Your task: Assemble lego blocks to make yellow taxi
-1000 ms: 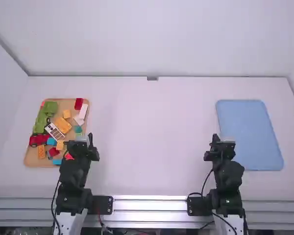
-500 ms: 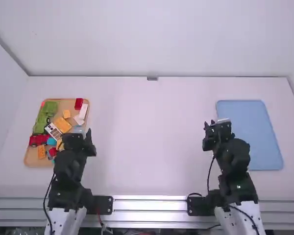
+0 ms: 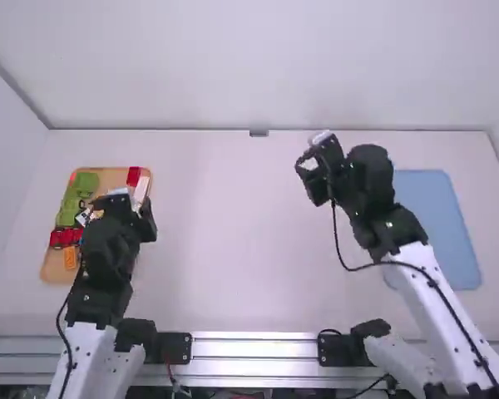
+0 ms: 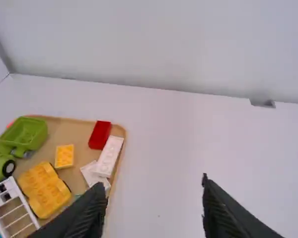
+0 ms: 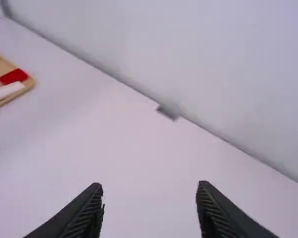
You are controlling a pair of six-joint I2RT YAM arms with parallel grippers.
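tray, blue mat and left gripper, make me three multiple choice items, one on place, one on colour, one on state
1. Where is the blue mat? a) left b) right c) middle
2. What colour is the long block touching the red block in the tray? a) green b) blue c) white
3. How is the left gripper? a) open, empty b) shut, empty c) holding something

1 b: the high view shows it there. 2 c: the left wrist view shows its colour. 3 a: its jaws stand apart, nothing between them.
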